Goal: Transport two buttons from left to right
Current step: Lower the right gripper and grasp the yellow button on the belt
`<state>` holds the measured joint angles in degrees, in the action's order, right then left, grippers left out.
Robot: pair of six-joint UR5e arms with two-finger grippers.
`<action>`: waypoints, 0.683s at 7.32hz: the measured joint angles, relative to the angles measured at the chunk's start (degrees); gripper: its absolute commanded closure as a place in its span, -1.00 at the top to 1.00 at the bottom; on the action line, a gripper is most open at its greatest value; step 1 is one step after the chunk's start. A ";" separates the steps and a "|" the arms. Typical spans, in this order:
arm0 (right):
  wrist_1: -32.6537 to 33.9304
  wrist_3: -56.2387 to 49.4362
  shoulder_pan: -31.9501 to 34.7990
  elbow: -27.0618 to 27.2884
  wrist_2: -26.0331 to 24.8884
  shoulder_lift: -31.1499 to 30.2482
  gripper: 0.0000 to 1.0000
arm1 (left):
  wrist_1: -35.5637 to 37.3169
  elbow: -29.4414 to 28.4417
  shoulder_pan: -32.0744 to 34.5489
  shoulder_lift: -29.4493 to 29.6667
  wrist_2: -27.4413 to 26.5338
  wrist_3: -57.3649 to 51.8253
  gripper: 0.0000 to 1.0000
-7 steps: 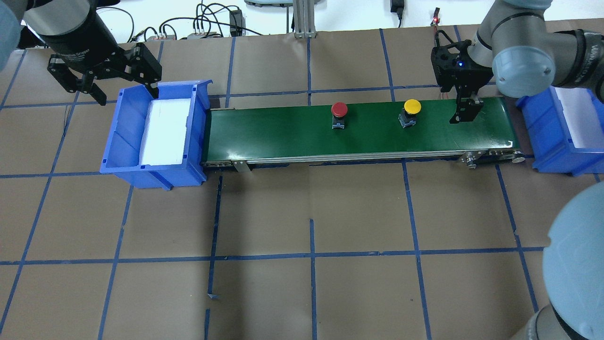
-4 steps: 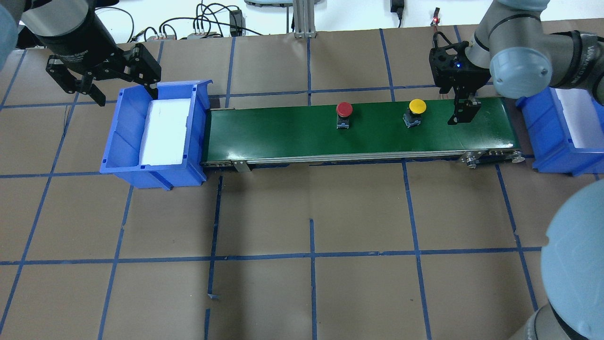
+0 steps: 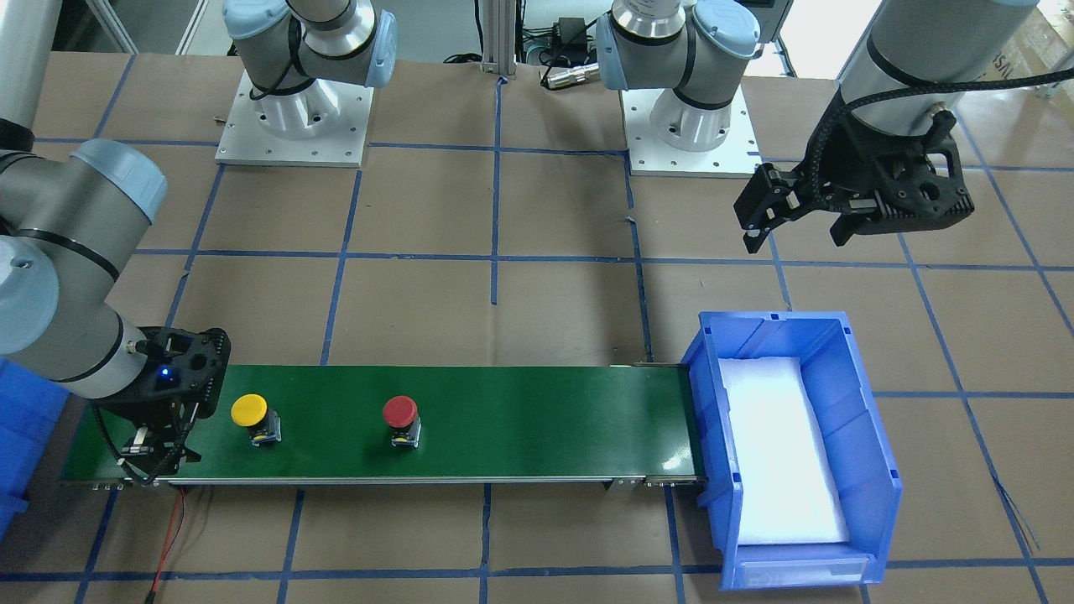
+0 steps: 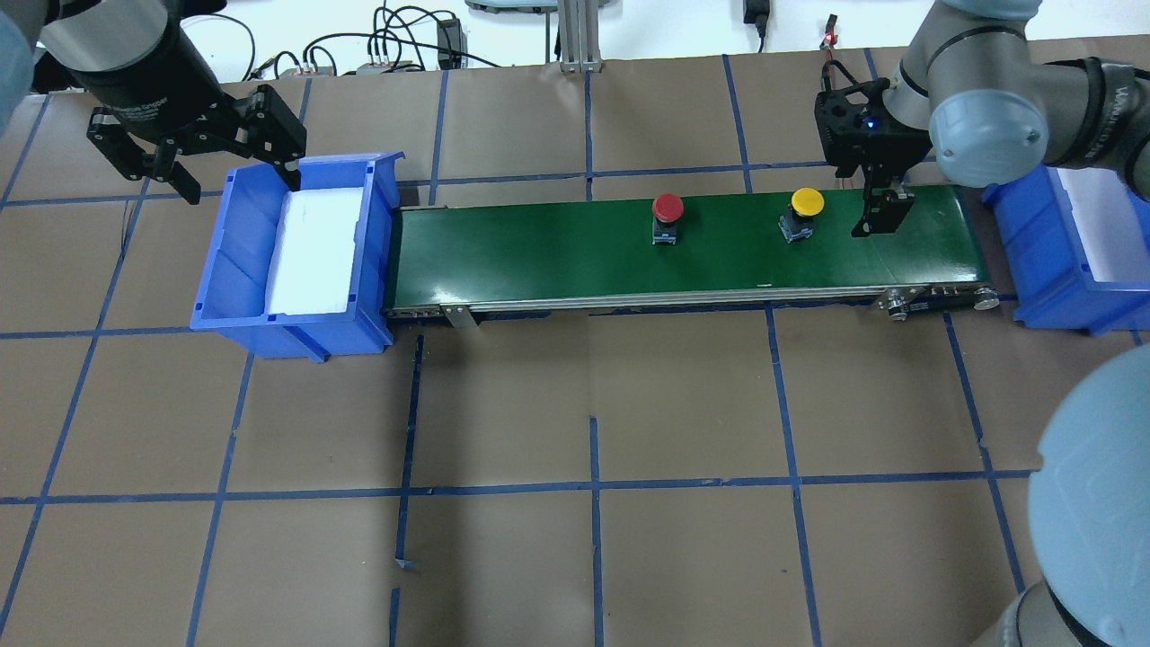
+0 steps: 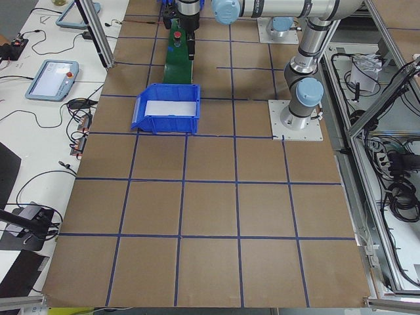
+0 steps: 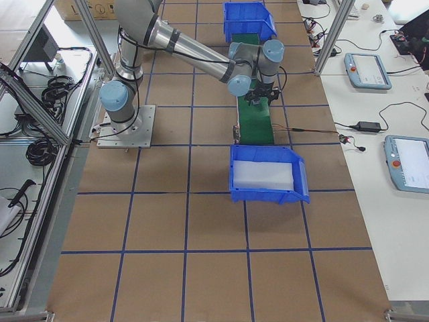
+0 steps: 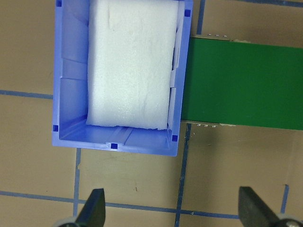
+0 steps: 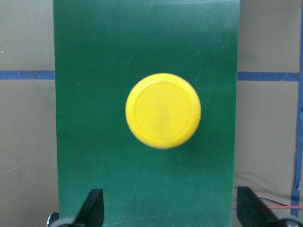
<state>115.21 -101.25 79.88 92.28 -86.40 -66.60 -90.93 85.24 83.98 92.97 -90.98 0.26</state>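
The yellow button (image 3: 250,410) and the red button (image 3: 400,412) are standing upright on the green belt (image 3: 520,411), well apart. The right gripper (image 3: 159,460) is hanging over the belt's end, just beside the yellow button. The left gripper (image 3: 795,239) is hovering with fingers spread above the table (image 3: 503,294), beyond the blue bin (image 3: 873,436), which is holding white foam (image 3: 780,453).
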 measured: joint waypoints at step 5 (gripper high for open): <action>-0.13 0.59 1.68 0.01 -0.10 -0.05 0.92 | 0.07 0.42 -0.13 -0.13 0.10 -0.06 1.00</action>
<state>115.08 -100.66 81.57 92.29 -86.49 -66.65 -90.87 85.66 83.85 92.85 -90.88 0.21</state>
